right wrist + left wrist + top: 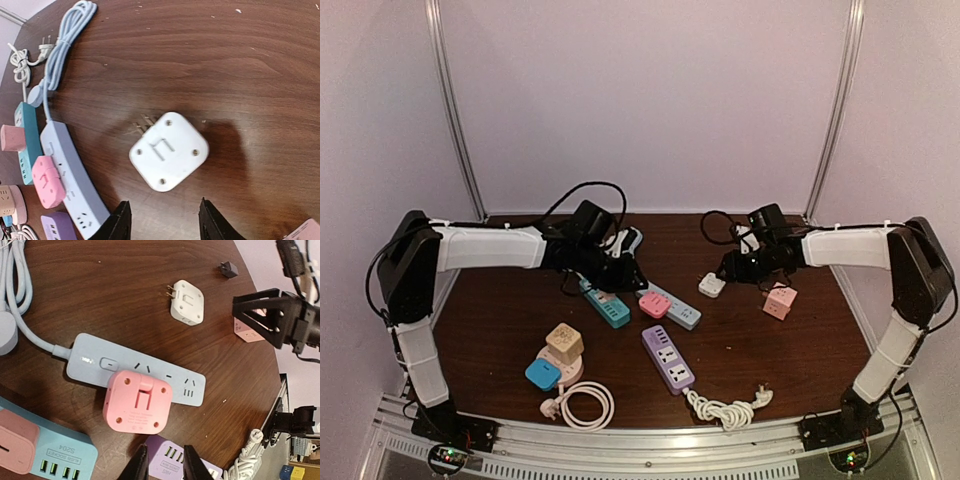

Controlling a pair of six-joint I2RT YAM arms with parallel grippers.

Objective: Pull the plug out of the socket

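The white plug lies loose on the wooden table, its prongs bare and pointing away from any socket. My right gripper hangs open just above and behind it, with nothing between the fingers. From above, the plug sits right beside that gripper. The pale blue power strip carries a pink square adapter plugged into its middle. My left gripper hovers near that adapter, behind a purple strip. Its fingers stand a narrow gap apart and hold nothing.
A teal strip with a pink plug lies left of the blue one. The purple strip trails a white coiled cord. A pink cube socket sits at the right, and a round socket stack and cable loop at the front left.
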